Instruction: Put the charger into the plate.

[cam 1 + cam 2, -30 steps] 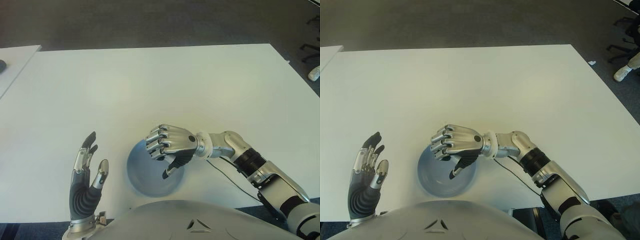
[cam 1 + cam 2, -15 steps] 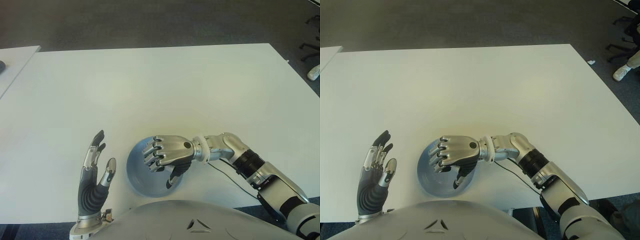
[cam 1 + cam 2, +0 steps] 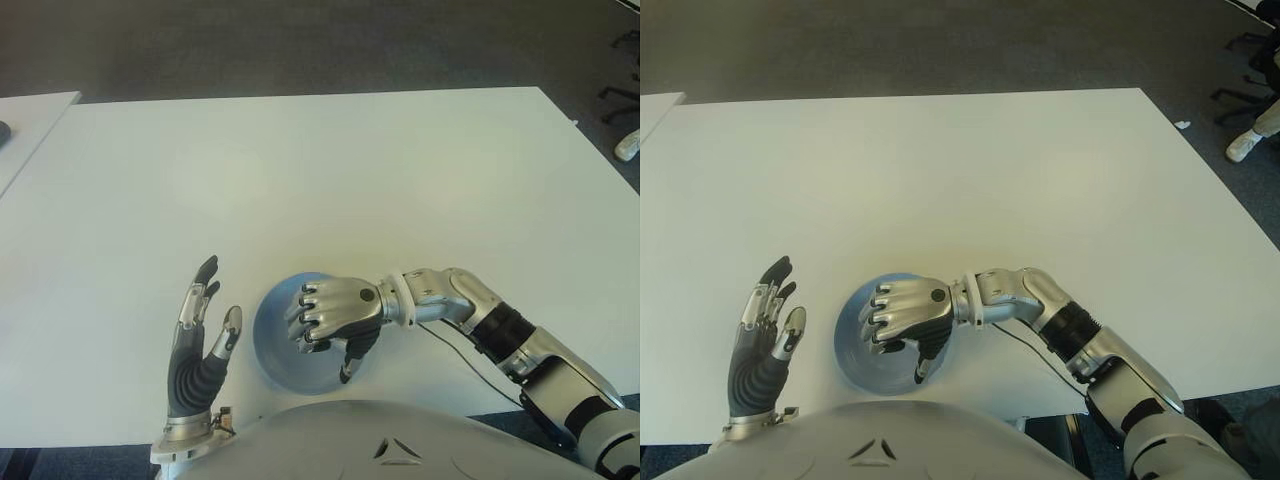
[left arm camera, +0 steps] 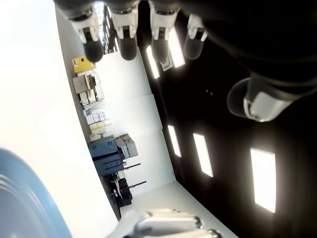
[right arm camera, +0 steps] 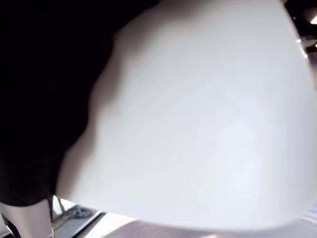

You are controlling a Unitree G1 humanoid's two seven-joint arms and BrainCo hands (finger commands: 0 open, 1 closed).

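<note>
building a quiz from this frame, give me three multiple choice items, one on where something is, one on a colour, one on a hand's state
1. Where does the right hand show?
A. over the plate
B. at the table's far edge
C. off the table

2. What colour is the plate?
A. red
B. blue
C. yellow

3. How are the left hand's fingers?
A. clenched in a fist
B. wrapped around a cup
C. spread, holding nothing

Answers:
1. A: the curled right hand sits above the plate near the table's front edge.
2. B: its bare rim shows blue beside the knuckles.
3. C: the fingers point up and apart, left of the plate.
</note>
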